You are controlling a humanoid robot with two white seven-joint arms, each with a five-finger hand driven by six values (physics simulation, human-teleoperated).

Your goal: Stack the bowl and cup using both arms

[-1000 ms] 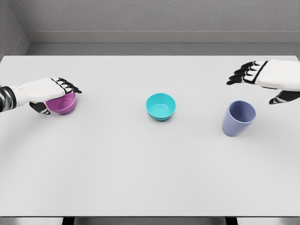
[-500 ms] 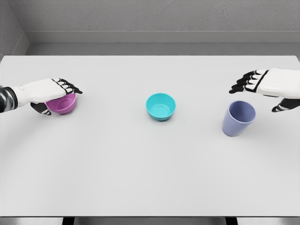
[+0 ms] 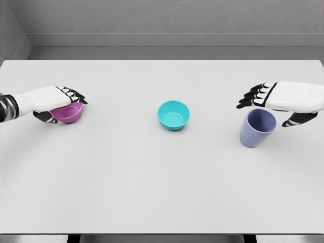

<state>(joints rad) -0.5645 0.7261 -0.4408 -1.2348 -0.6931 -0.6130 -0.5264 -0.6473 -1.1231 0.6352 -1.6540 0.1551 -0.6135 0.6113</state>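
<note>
A magenta bowl (image 3: 67,114) stands at the table's left, partly covered by my left hand (image 3: 62,107). Its fingers (image 3: 76,96) stretch over the bowl's rim and the thumb sits by the near left wall; no firm grasp shows. A teal bowl (image 3: 173,115) stands upright alone in the middle. At the right a lavender cup (image 3: 257,128) stands upright and leans slightly in this view. My right hand (image 3: 268,109) hovers over the cup's far rim, fingers (image 3: 251,95) spread to the left and thumb to the right, holding nothing.
All three things stand on a white table (image 3: 162,182). A grey wall runs behind its far edge, and the near edge lies at the bottom of the view.
My right hand has moved down and left, from behind the cup to just over its far rim. My left hand has stayed over the magenta bowl.
</note>
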